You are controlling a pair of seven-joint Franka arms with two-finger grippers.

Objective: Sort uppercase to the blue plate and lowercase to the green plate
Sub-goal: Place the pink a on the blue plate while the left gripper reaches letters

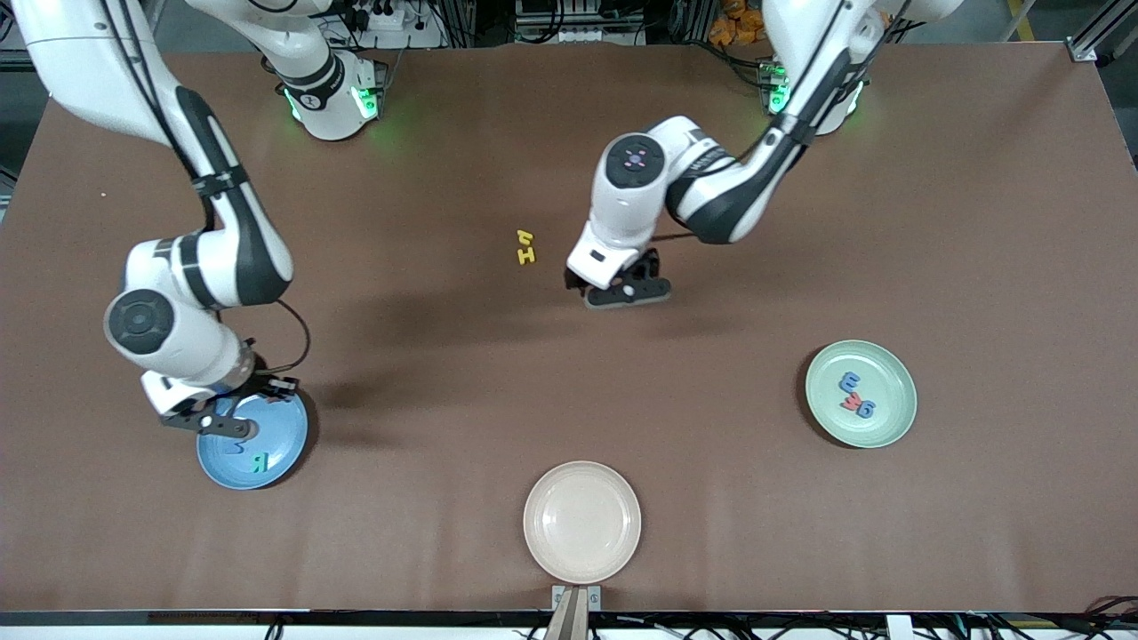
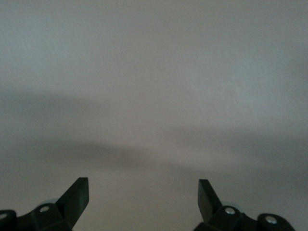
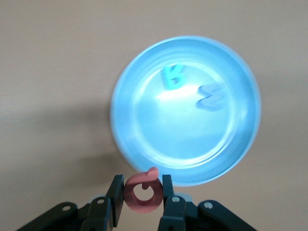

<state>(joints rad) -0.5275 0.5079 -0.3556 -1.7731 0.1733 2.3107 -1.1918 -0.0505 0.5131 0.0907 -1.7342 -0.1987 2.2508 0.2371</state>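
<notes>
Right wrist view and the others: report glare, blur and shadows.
Right wrist view: the blue plate glares white at its centre, its letters soft-edged, while the red Q in the right gripper is sharper. Left wrist view: dim grey table, only faint shadow bands. Front view: even light, arm shadows on the table.

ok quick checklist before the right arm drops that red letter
1. Right tool shut on the red Q: ok, both fingers press its sides.
2. Q over the blue plate: not ok, in the right wrist view it hangs at the rim's edge rather than over the middle.
3. Landing spot free: ok, the teal R and dark blue M lie apart from the bare middle.
4. Left tool out of the way: ok, open and empty over bare table beside the two yellow letters.
5. Green plate holds lowercase only: cannot tell, too small to read.
</notes>
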